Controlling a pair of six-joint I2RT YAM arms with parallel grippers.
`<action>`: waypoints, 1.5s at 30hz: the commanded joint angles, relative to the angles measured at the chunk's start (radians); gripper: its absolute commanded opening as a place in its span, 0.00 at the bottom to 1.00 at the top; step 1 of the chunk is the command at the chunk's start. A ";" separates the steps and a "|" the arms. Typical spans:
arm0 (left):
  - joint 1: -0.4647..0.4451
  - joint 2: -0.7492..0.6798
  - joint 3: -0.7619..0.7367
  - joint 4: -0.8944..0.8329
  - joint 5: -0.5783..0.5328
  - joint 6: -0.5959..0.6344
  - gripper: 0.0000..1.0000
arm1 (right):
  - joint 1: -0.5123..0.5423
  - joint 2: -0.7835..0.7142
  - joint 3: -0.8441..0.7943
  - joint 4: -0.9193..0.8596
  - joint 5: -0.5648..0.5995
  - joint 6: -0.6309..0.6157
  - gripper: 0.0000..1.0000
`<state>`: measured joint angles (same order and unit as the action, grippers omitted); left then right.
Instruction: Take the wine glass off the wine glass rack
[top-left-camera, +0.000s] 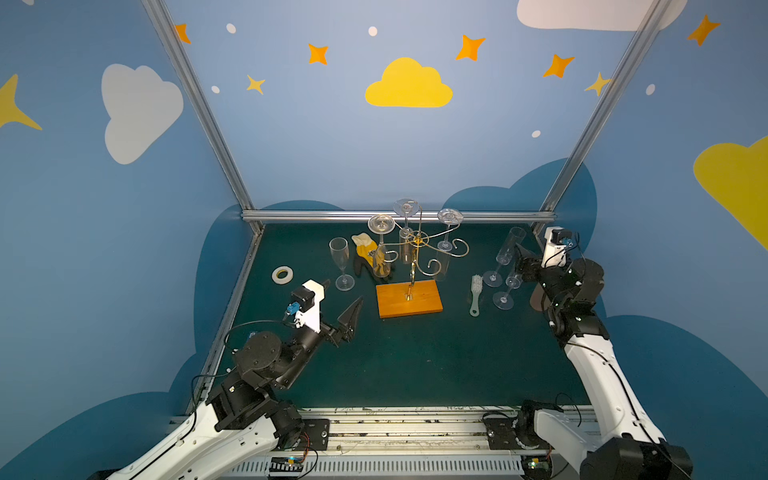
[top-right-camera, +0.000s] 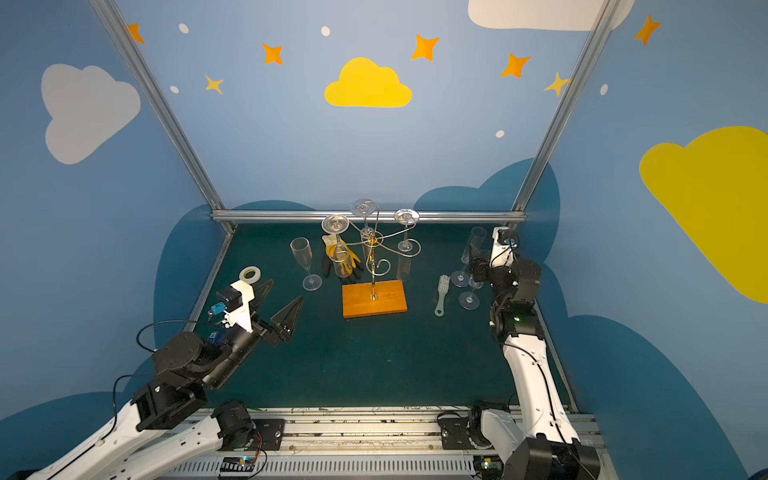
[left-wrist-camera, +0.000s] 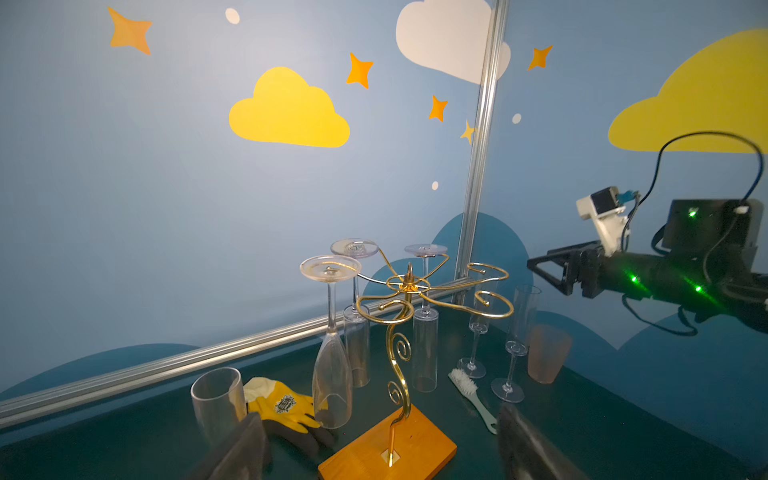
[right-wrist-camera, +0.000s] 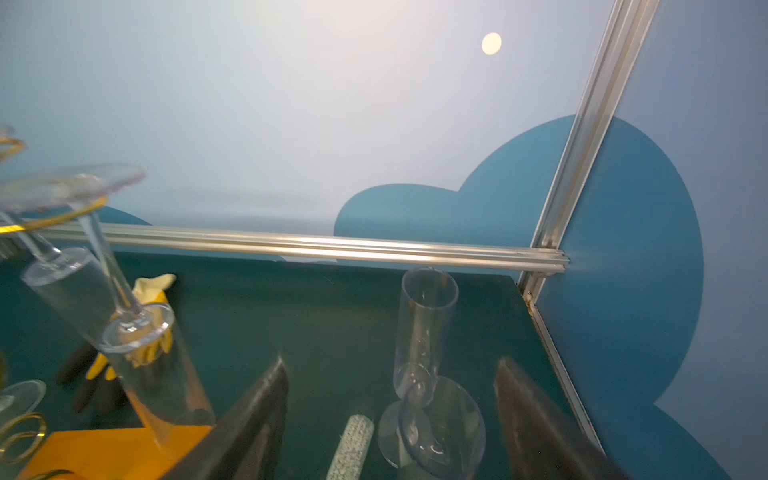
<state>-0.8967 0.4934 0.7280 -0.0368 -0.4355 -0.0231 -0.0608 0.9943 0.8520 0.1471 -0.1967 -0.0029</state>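
The dark green table (top-left-camera: 415, 365) carries the wine glass rack (top-left-camera: 409, 303) at its middle, orange base lying flat. The left claw (top-right-camera: 286, 290) hovers spread and empty, near the base's left side. The right claw (right-wrist-camera: 392, 361) is spread and empty, above two standing flutes, touching neither. Three wine glasses (left-wrist-camera: 331, 353) hang foot-up from the rack's arms. A brush (top-left-camera: 476, 293) lies right of the base.

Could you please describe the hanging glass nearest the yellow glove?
Find the gold wire rack on the orange base. Of three glasses hanging upside down, pick the leftmost glass, by the yellow glove. Its bowl tapers; the others' are straight tubes.
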 joint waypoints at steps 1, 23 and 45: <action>0.005 -0.014 -0.005 0.015 -0.031 0.018 0.88 | 0.013 -0.023 0.071 -0.129 -0.083 0.083 0.77; 0.027 -0.034 -0.019 0.028 -0.066 0.059 0.99 | 0.196 0.217 0.463 -0.431 -0.334 0.392 0.75; 0.044 -0.116 -0.035 0.008 -0.066 0.024 0.99 | 0.178 0.703 0.867 -0.402 -0.618 0.771 0.44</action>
<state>-0.8574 0.3908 0.7082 -0.0364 -0.4946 0.0166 0.1246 1.6604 1.6688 -0.2874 -0.7399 0.6903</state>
